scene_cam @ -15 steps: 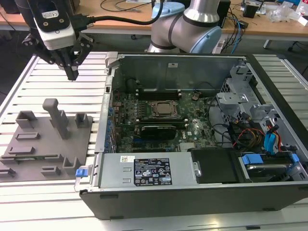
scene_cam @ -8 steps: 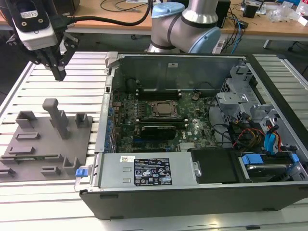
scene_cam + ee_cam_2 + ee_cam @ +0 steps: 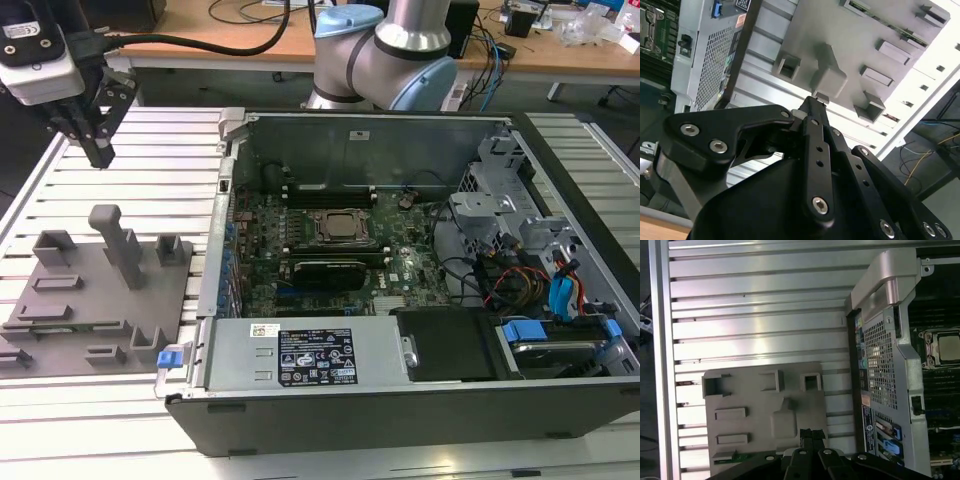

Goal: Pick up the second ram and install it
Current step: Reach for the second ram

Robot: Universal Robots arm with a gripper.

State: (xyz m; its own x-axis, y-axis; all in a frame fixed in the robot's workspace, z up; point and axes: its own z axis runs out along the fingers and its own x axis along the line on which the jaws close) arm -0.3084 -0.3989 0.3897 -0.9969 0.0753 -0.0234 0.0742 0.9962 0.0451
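The exterior view takes in the whole setup: the open black computer case (image 3: 400,410) lying on a desk (image 3: 160,150) of ribbed aluminium slats. Its green motherboard (image 3: 330,270) is exposed, with the square metal CPU socket (image 3: 340,227) near the middle and bundles of coloured cables toward the exterior view's right. At the exterior view's left a matte grey plastic fixture plate (image 3: 95,300) lies flat on the slats, carrying blocky open-topped holders and one tall post (image 3: 112,240). The black pincer (image 3: 99,155) hangs above the slats beyond the plate, clear of everything, its fingers drawn together to a single point with nothing between them.

The first wrist view looks straight down on the plate (image 3: 755,405). There the second ram (image 3: 737,457) shows as a thin green sliver resting in a long narrow holder at the plate's edge, just beside the black pincer (image 3: 808,432). In the exterior view I cannot tell which holder carries it. This view also catches the case's perforated metal side panel (image 3: 880,365), full of fine holes.

The second wrist view sits close behind the pincer (image 3: 812,102): smooth black linkage bars with bright steel screw heads, the closed tips lined up with the rounded grey post (image 3: 827,80).
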